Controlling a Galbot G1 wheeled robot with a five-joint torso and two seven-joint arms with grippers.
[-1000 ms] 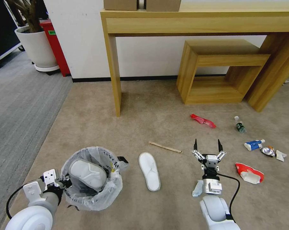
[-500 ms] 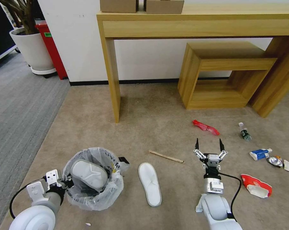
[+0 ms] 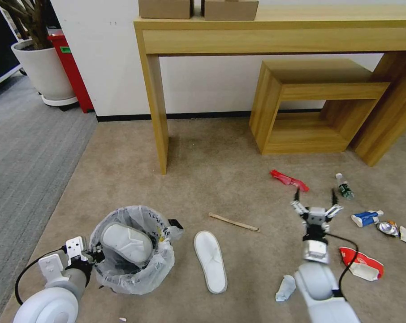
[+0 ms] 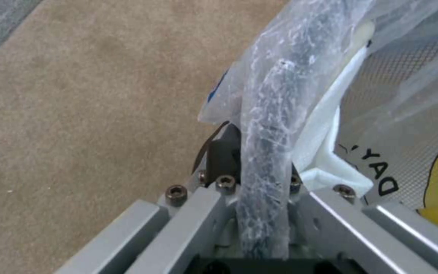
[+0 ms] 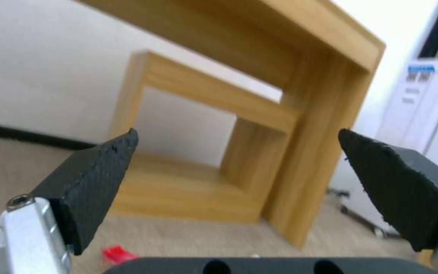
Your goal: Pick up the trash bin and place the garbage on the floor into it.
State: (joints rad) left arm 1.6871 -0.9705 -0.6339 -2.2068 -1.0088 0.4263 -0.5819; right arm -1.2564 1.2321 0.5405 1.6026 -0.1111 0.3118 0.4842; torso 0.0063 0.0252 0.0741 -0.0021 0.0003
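though bag-veiled, trash bin [image 3: 131, 255] rim

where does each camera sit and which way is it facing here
Head view: on the robot's head, looking forward and down at the carpet; both arms show, left gripper on the trash bin, right gripper open over litter.
Left wrist view: on the left wrist, along fingers clamping the bin's bagged rim.
Right wrist view: on the right wrist, facing the wooden table.
Head and right wrist views share the red wrapper.
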